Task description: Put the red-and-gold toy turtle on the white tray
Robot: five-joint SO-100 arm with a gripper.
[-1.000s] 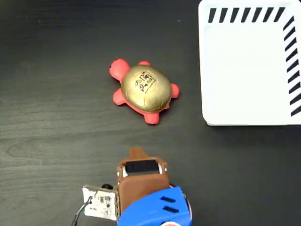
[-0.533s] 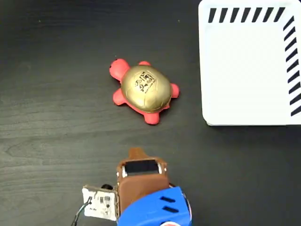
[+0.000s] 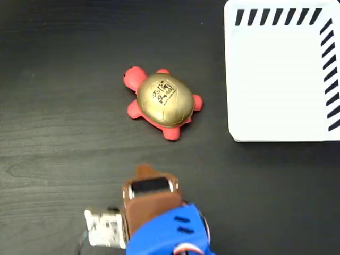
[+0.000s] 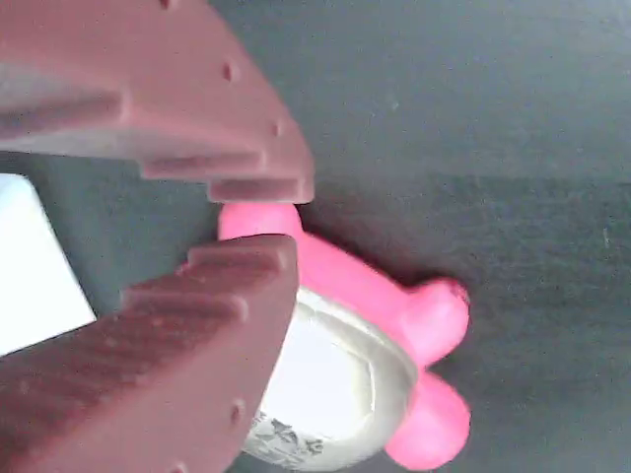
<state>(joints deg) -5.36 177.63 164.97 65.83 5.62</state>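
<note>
The red-and-gold toy turtle (image 3: 163, 101) lies on the dark table, left of centre in the fixed view, its head pointing to the upper left. The white tray (image 3: 276, 79), striped black along its top and right edges, fills the upper right and holds nothing. My gripper (image 3: 144, 171) sits below the turtle, apart from it, pointing up at it. The wrist view has the gripper (image 4: 291, 219) with its brown toothed fingers almost together and nothing between them. Behind them lie the turtle (image 4: 355, 296) and a corner of the tray (image 4: 30, 266).
The blue arm housing (image 3: 170, 236) and a small white circuit board (image 3: 103, 228) sit at the bottom edge of the fixed view. Dark wood-grain table (image 3: 64, 133) spreads around the turtle and between it and the tray.
The arm has shifted slightly to the left and a little toward the turtle. Turtle and tray have not moved.
</note>
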